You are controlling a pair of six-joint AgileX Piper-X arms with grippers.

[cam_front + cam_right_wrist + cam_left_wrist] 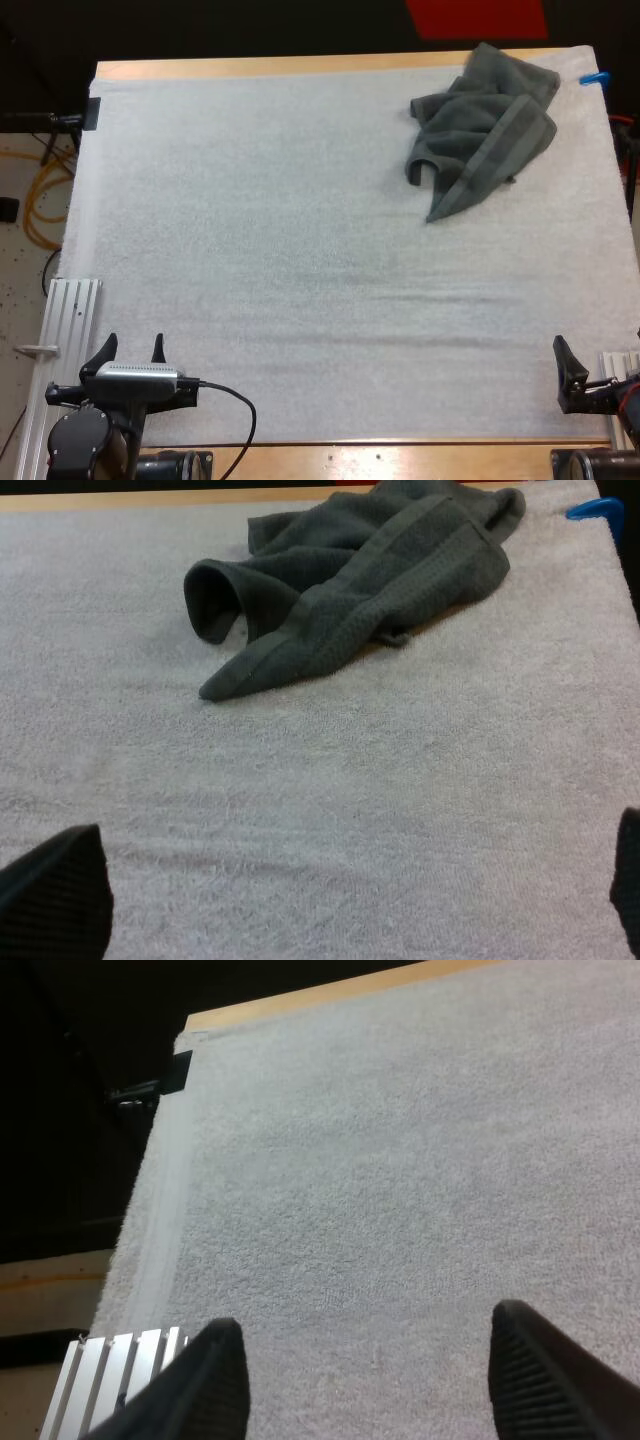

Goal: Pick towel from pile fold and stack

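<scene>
The crumpled dark grey-green terry towel (pixel 485 125) lies at the far right of the white fleecy mat (pixel 300 250), close to the mat's far edge and right-hand edge. It is heaped on itself. Its long axis runs on a diagonal, from the bunched part at the far right corner down to a flat, tapering corner that points toward the near side and a little to the left. Beside that corner, a fold curls up into an open loop.

The right claw (pixel 355 870) sits at the near right edge of the mat. The towel lies straight ahead of it across the mat, well apart, with the tapering corner as the part closest to it. Its two black fingers stand wide apart and hold nothing.

The left claw (pixel 131 345) rests at the near left corner of the wooden counter (pixel 300 67), above bare mat, about half open and empty. The whole diagonal of the mat separates it from the towel.

The right arm is clearly nearer, so the pick probably falls to it: a reach forward to that near corner.
</scene>
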